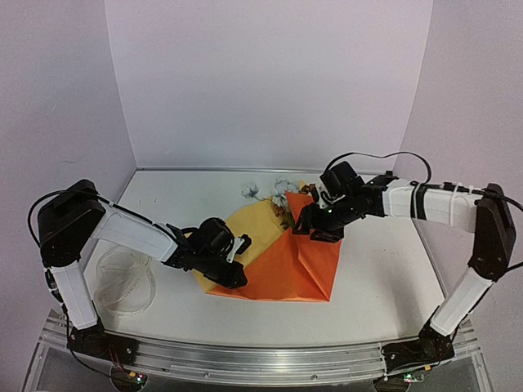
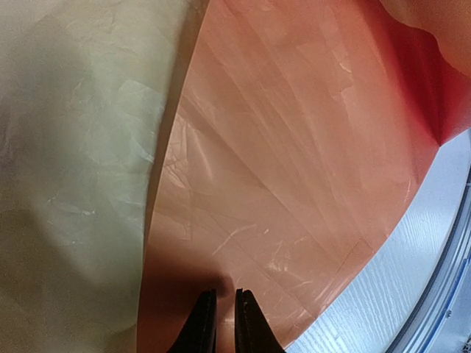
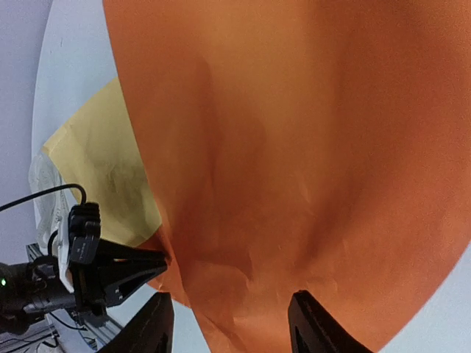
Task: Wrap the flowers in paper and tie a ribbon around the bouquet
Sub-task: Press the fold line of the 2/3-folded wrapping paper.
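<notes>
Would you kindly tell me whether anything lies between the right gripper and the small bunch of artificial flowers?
Yes. A folded flap of the bright orange paper lies right under the open right gripper. Of the flowers, only pale blooms show, past the paper's far edge.

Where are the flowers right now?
In the top view the flowers lie mid-table at the far edge of the paper, blooms toward the back wall, just left of the right arm.

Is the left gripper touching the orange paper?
Touching. The right wrist view shows the left gripper closed on the orange paper's edge.
</notes>
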Tool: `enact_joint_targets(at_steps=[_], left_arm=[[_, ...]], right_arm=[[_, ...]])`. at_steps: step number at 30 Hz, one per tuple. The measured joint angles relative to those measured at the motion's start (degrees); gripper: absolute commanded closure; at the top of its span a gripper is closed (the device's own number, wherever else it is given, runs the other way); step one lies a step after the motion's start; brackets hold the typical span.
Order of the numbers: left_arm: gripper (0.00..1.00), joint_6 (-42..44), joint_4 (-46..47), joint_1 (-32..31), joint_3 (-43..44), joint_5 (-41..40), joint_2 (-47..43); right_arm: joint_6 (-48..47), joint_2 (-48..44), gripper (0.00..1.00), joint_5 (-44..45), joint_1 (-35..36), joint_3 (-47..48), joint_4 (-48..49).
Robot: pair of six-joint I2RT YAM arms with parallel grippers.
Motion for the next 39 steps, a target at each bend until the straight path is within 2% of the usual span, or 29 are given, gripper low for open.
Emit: enact_joint_targets(at_steps=[2,4,9,11,18,23,25,32,39], left_arm=[[0.89,0.18,-0.02,0.0,0.0,0.02,0.0],[0.89,0.27,-0.02,0.0,0.0,0.02,0.0],[0.89,0.34,-0.13,0.0,0.1,0.02,0.0],[0.88,0.35,-0.15,0.0,0.12,0.03,0.0],[0.85,0.27,-1.05,0.0,1.04,0.18,0.0],[0.73,0.27,-2.4,0.0,3.12,0.46,-0.16],[0.65,0.2,-3.59,0.0,4.98,0.5,-0.52],[0.5,-0.28,-6.92,0.05,19.01,0.62,-0.25],[0.45,-1.56,-7.62,0.7,33.14,0.51,6.88]], right_arm=[[-2.16,-3.8,0.33,0.11,-0.35,-1.83,-1.92],[-3.71,-8.21,0.35,0.39,-1.0,-4.07,-3.36],[-4.9,-15.64,0.49,2.3,-4.16,-11.4,-4.03],[-4.55,-15.69,0.53,2.82,-5.33,-13.34,-4.19],[-2.6,-11.92,0.55,2.38,-5.78,-14.94,-3.31],[-1.87,-9.37,0.54,1.8,-3.77,-15.35,-1.88],[-1.76,-8.38,0.53,1.37,-2.55,-15.67,-1.39],[-1.75,-7.73,0.52,-0.29,-0.43,-16.95,-1.1],[-2.63,-11.0,0.48,0.42,-0.43,-20.71,-2.78]])
